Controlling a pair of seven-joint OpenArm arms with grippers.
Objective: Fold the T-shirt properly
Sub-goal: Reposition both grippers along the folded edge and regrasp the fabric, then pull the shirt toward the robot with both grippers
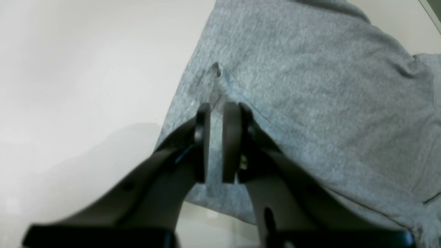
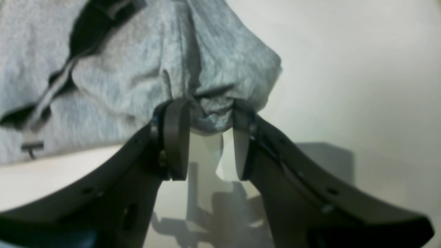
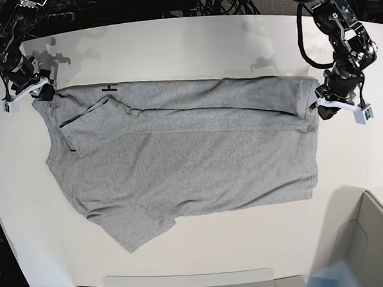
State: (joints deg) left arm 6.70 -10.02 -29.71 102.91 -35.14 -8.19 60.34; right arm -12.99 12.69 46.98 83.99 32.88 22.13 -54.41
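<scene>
Grey cloth: the T-shirt lies spread over the white counter, its far long edge folded over toward the middle, with a bit of black lettering showing near the 10 o'clock corner.
Neck end: points to 9 o'clock in the base view; the hem end points to 3 o'clock.
Sleeve: one short sleeve sticks out flat toward 7 o'clock.
Left claw: empty above the T-shirt at the 3 o'clock end of the folded edge; the fabric seen between the two nearly closed pads lies below them.
Right claw: empty above a bunched wad of the T-shirt at the 9 o'clock shoulder corner; the fingers stand a little apart with cloth lying loose below their tips.
Lift: the right wrist view shows the corner still lying on the counter, with the claw's shadow beside it.
Bin: a pale container sits at 5 o'clock, apart from the shirt.
Cables: black cables lie beyond the counter at 12 o'clock.
</scene>
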